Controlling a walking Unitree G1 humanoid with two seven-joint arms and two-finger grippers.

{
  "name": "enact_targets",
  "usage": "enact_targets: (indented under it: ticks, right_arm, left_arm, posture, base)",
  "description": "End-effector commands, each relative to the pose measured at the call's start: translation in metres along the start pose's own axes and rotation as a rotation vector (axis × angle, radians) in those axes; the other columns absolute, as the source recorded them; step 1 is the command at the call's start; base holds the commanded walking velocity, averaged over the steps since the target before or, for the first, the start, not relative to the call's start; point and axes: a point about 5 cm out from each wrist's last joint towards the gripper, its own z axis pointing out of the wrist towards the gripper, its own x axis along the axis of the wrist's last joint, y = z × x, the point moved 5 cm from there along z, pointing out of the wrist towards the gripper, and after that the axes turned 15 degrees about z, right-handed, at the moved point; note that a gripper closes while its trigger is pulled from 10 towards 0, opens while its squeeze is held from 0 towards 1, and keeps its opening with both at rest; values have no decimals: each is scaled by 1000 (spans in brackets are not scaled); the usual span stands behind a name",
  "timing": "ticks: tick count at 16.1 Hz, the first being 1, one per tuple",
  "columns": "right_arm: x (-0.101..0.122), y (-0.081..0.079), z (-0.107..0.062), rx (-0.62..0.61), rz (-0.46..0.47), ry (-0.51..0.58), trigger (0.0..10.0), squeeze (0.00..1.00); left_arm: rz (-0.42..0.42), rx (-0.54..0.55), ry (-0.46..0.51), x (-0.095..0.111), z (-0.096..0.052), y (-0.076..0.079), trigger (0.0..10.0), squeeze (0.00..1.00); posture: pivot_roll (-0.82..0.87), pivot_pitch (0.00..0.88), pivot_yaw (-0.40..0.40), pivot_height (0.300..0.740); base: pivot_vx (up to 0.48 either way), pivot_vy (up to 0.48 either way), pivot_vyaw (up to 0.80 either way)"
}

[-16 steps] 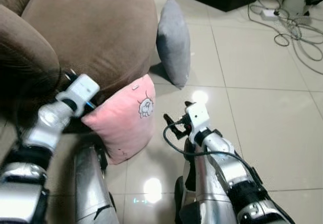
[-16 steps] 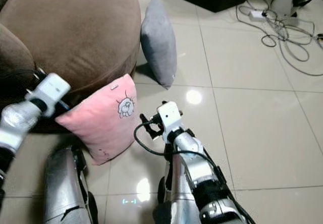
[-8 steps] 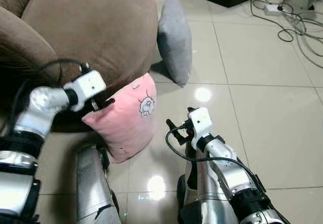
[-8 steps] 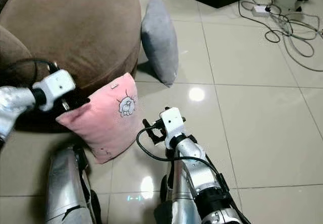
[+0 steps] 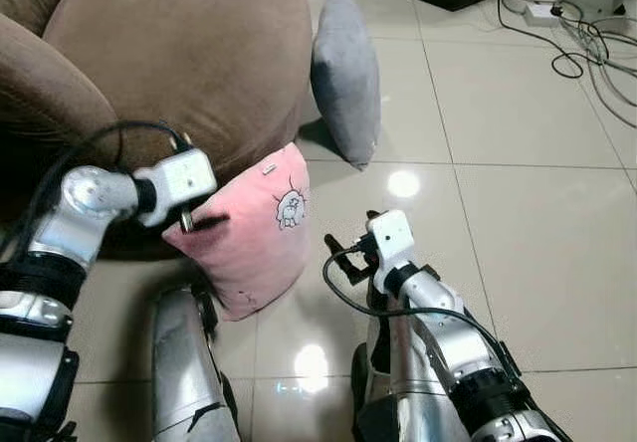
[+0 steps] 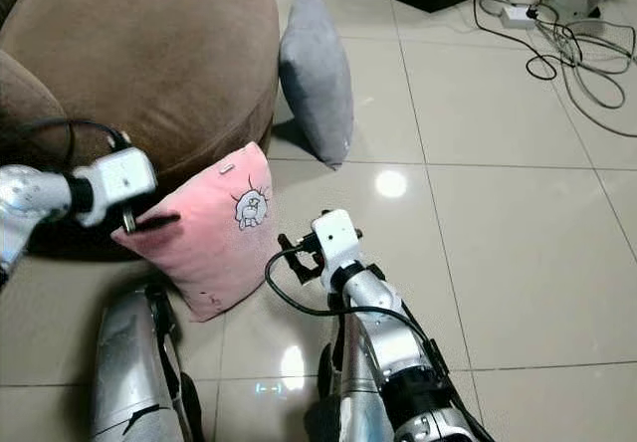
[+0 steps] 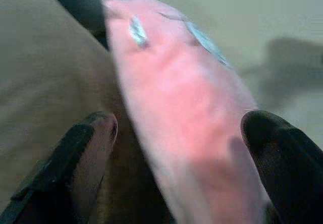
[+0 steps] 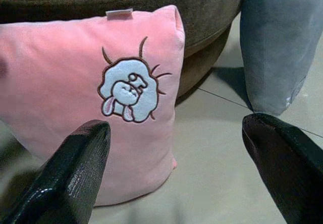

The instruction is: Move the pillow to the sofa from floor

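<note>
Left gripper (image 5: pixel 191 221) moved onto pink pillow (image 5: pixel 254 233) corner, spread wide astride it; fingertips hidden. Right gripper (image 8: pixel 174 171) wide.

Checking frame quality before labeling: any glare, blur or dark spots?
Eye views: sharp, with lamp glare on the floor tiles. Left wrist view: soft and blurred, pink pillow too close to focus. Right wrist view: pillow crisp; the near fingers are blurred.
</note>
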Motion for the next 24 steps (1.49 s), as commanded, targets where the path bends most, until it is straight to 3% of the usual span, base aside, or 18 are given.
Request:
enact_targets:
  ticks: [1, 4, 11, 13, 17, 18, 19, 20, 24]
  right_arm:
    - [-5, 1, -2, -10, 8, -20, 10000, 0]
    - [-4, 4, -4, -25, 10, -15, 10000, 0]
    - [-6, 17, -17, -63, -2, -22, 10000, 0]
    - [-5, 19, -19, -69, -4, -23, 10000, 0]
    - [-6, 21, -22, -76, -9, -26, 10000, 0]
    - [-6, 22, -23, -80, -12, -29, 10000, 0]
    - [-6, 23, -24, -81, -13, -31, 10000, 0]
    - [-5, 24, -25, -84, -15, -33, 10000, 0]
    - [-6, 27, -29, -88, -22, -41, 10000, 0]
  left_arm:
    - [6, -64, -21, -5, 6, 14, 10000, 1000]
    - [-16, -78, -61, -11, 20, 26, 10000, 1000]
    - [-3, 39, -169, -21, 37, 28, 10000, 1000]
    - [-37, 108, -182, -20, 41, 24, 10000, 1000]
    - [-123, 159, -192, -20, 51, 32, 10000, 1000]
    - [-191, 227, -207, -21, 54, 31, 10000, 0]
    - [-214, 249, -210, -21, 56, 33, 6235, 0]
    - [-271, 292, -217, -23, 59, 37, 0, 0]
    - [-433, 351, -249, -30, 65, 56, 0, 0]
  posture:
    - [-2, 297, -80, 472]
    - [-16, 303, -78, 472]
    - [-78, 306, -93, 472]
    - [-88, 303, -98, 472]
    - [-88, 303, -98, 472]
    - [-106, 299, -104, 472]
    - [-116, 296, -111, 472]
    - [-123, 292, -116, 472]
    - [-138, 286, -130, 472]
  base:
    - [0, 0, 0]
    - [0, 0, 0]
    - [0, 0, 0]
    - [0, 0, 0]
    - [0, 0, 0]
    - [0, 0, 0]
    - [0, 0, 0]
    - [0, 0, 0]
    - [0, 0, 0]
